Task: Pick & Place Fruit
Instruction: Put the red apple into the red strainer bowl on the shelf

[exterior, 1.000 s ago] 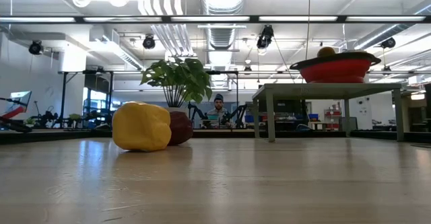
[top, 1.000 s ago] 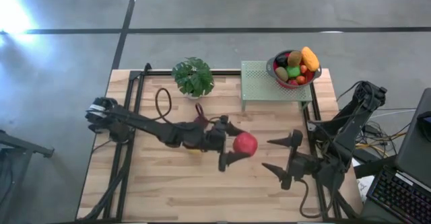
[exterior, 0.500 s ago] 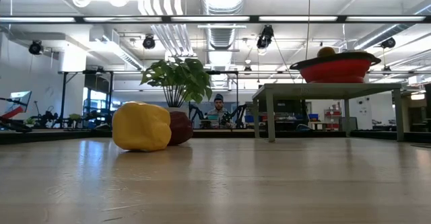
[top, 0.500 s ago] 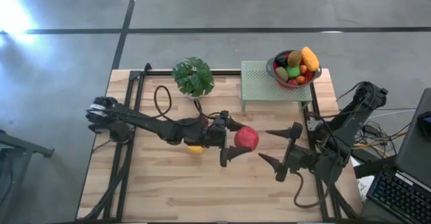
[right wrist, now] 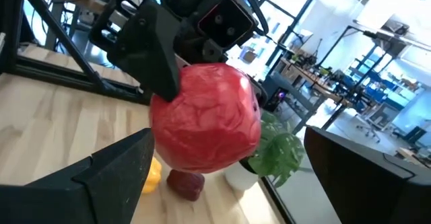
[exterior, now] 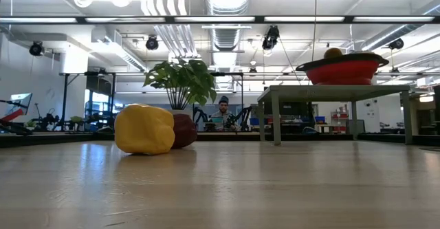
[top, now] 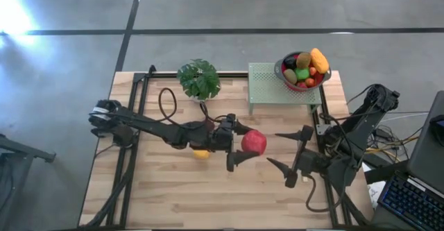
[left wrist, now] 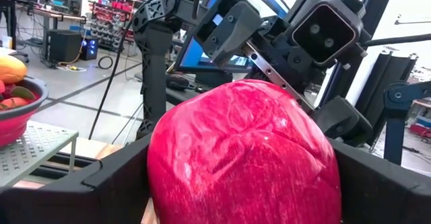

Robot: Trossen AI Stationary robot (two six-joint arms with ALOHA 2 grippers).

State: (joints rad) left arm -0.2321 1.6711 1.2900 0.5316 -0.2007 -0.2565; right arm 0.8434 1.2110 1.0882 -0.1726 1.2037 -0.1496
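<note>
Gripping the round red fruit point(top: 253, 143) between its fingers, the left gripper point(top: 244, 145) holds it above mid-table. Facing it from just beside, the right gripper point(top: 288, 157) stands open and empty. Round as it is, the fruit shows no long axis; no writing is legible.

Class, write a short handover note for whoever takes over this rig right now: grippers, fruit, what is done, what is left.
Left gripper: holds the red fruit above mid-table, jaws wide around it.
Right gripper: open, empty, facing the red fruit from the right.
Bowl on the green stand: already holds several fruits.
Yellow fruit and maroon fruit lie on the table near the plant.
Left: place the red fruit, then those two.
</note>
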